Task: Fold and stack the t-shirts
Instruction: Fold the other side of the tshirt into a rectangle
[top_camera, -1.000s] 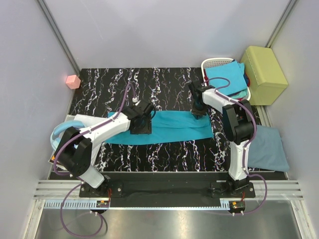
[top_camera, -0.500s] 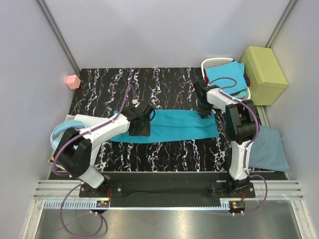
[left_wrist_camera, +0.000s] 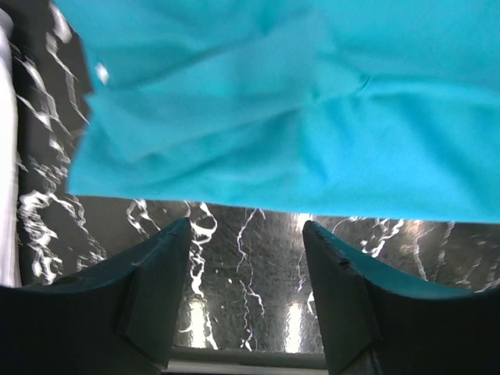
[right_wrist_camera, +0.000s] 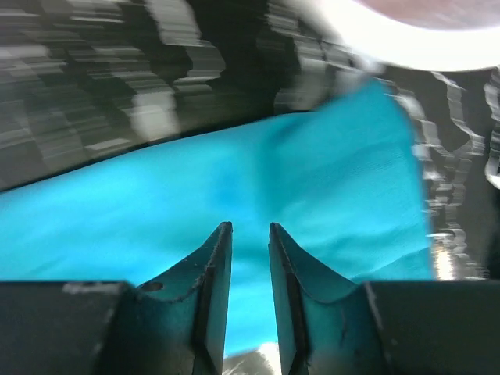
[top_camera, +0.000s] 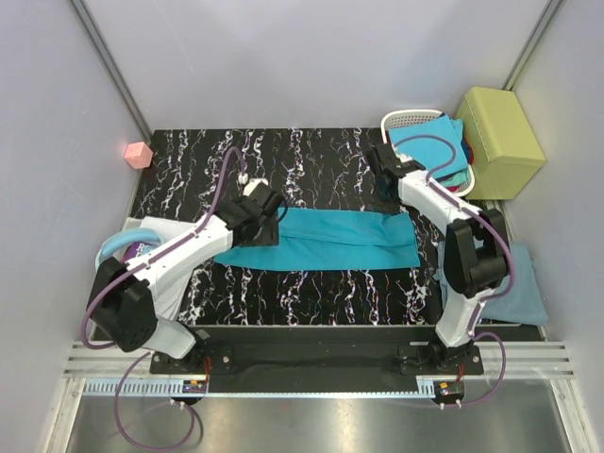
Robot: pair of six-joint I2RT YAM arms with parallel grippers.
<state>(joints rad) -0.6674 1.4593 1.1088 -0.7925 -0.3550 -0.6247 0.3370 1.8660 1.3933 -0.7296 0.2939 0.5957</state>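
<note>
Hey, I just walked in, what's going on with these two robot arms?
Two arms are working on a teal t-shirt, folded into a long strip across the black table. The left end effector hovers open over the strip's left end, the right end effector slightly open over its right end; neither grips cloth. More shirts sit in the white basket at the back right, and a grey-blue shirt lies by the table's right edge.

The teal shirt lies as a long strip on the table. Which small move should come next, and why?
Probably lower the left tool onto the left end of the teal shirt and pinch it, ready to fold that end toward the right. The shirt lies flat as a long band, too long to stack, and both the left and the right tool are open and empty.
</note>
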